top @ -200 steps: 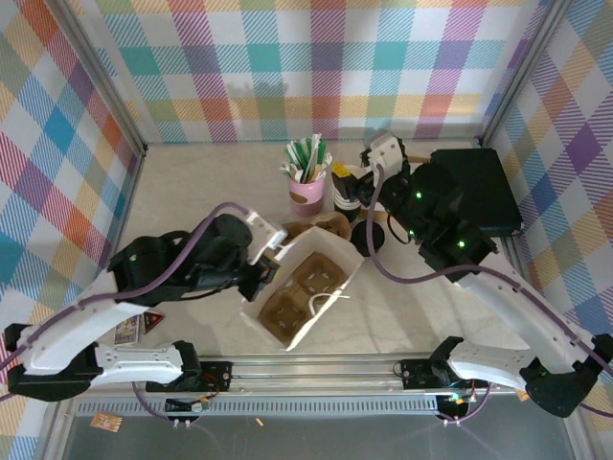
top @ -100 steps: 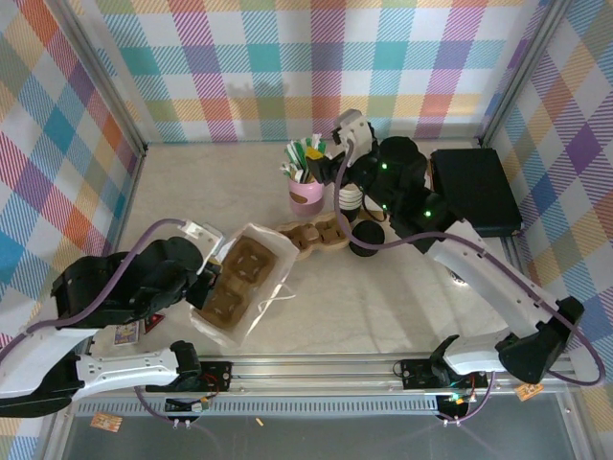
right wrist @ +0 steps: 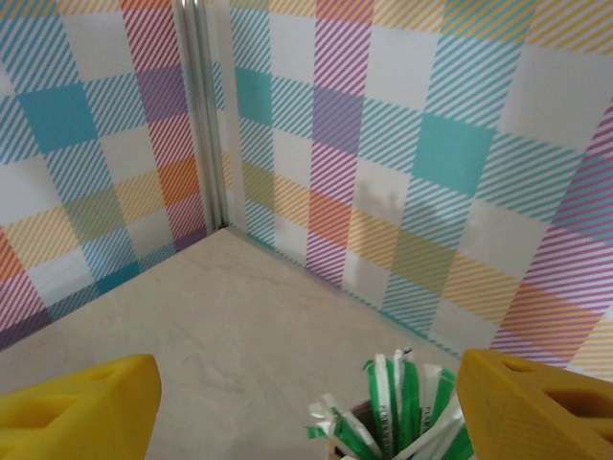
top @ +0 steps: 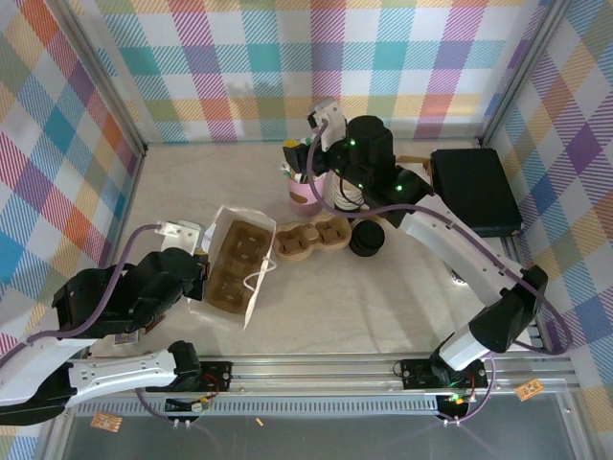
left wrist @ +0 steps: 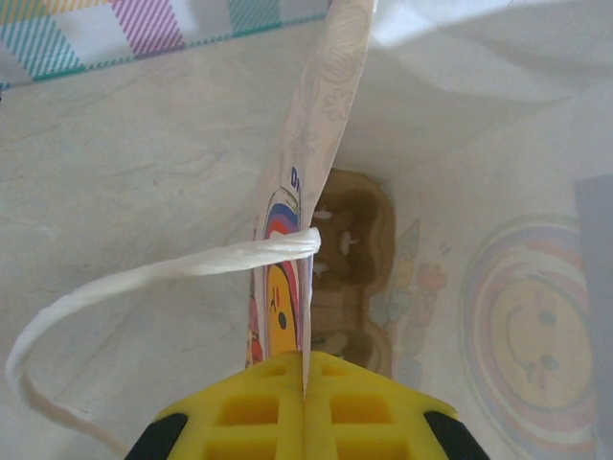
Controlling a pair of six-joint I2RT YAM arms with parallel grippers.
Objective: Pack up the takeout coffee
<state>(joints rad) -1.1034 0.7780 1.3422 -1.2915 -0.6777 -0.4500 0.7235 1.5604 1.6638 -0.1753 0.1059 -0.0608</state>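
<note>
Two smiley faces (left wrist: pixel 536 335) mark the bag (left wrist: pixel 330 115) the left tool (left wrist: pixel 305 388) pinches.

Plaid walls (top: pixel 287 57), yellow left claw (left wrist: pixel 305 388), pink cup (top: pixel 306 197)

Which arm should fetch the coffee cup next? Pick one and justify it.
Right. The right gripper is open, empty, and nearer the coffee cup; the left gripper is shut on the wall of the bag.

Pale table (top: pixel 192 182) bearing cardboard carrier (top: pixel 311 237), pink cup (top: pixel 305 201), black box (top: pixel 476 190), perhaps lidded cup (top: pixel 366 238).
</note>
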